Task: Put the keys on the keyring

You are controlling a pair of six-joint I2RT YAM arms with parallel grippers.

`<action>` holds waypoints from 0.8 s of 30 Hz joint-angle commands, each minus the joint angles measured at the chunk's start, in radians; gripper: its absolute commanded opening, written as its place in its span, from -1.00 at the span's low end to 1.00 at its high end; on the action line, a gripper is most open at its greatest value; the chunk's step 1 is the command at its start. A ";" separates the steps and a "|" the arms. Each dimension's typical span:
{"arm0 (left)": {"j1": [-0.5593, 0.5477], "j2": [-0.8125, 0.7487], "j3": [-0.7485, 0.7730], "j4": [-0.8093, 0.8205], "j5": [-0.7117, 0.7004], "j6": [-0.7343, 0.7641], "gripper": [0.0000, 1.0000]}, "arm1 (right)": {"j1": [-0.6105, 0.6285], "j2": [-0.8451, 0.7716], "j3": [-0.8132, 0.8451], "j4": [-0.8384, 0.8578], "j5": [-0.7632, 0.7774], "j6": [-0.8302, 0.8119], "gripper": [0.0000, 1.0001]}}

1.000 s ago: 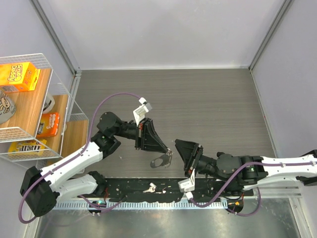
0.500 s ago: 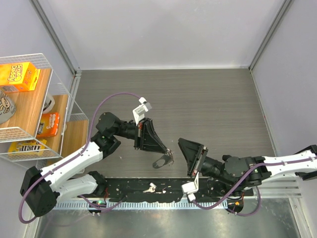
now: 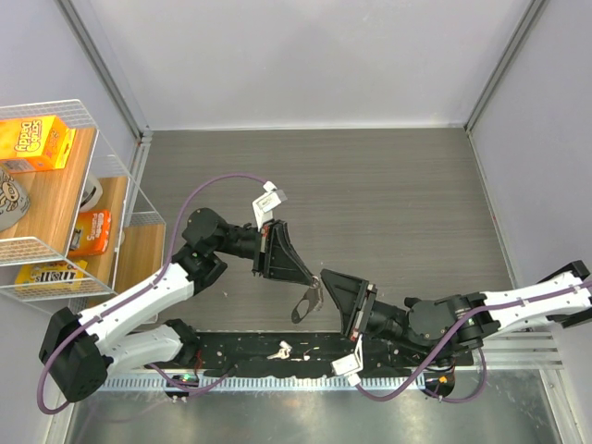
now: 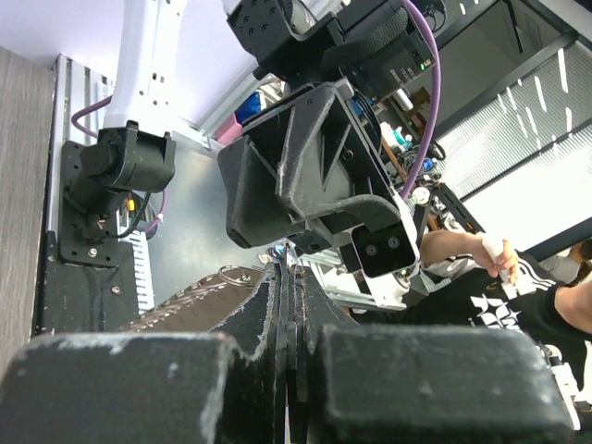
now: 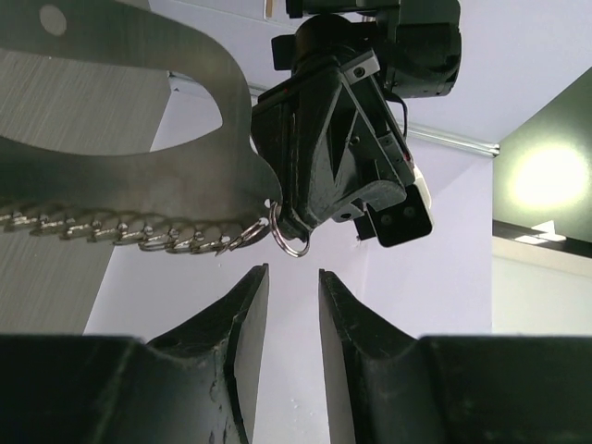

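My left gripper (image 3: pixel 314 283) is shut on the keyring (image 3: pixel 304 302), which hangs below its tips above the table. In the right wrist view the left gripper (image 5: pixel 303 231) pinches a small split ring (image 5: pixel 294 243), with a silver chain (image 5: pixel 139 231) and a flat metal tag (image 5: pixel 185 92) running off to the left. My right gripper (image 3: pixel 326 276) is open and empty, its tips (image 5: pixel 292 273) just below the ring and not touching it. In the left wrist view the jaws (image 4: pixel 285 265) are closed, with the chain (image 4: pixel 185 305) beside them. The keys (image 3: pixel 280 350) lie on the black mat at the near edge.
A wire shelf (image 3: pixel 55 199) with boxes stands at the left. The black mat (image 3: pixel 305 356) runs along the near edge between the arm bases. Grey walls close the table at the back and right.
My right gripper has moved left and up, closing the gap until its open tips sit next to the left gripper's tips. The keyring now hangs steeper. The keys have not moved.
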 commanded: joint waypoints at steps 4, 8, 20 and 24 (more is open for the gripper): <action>0.005 -0.011 0.037 0.017 -0.038 -0.061 -1.00 | 0.027 0.013 0.050 0.045 0.043 -0.072 -0.38; 0.005 -0.008 0.032 0.018 -0.044 -0.067 -1.00 | 0.049 0.028 0.055 0.058 0.051 -0.074 -0.43; 0.005 -0.015 0.023 0.034 -0.055 -0.090 -1.00 | 0.075 0.049 0.073 0.067 0.060 -0.089 -0.86; 0.005 -0.014 0.018 0.046 -0.047 -0.101 -1.00 | 0.076 0.065 0.090 0.037 0.066 -0.088 -0.90</action>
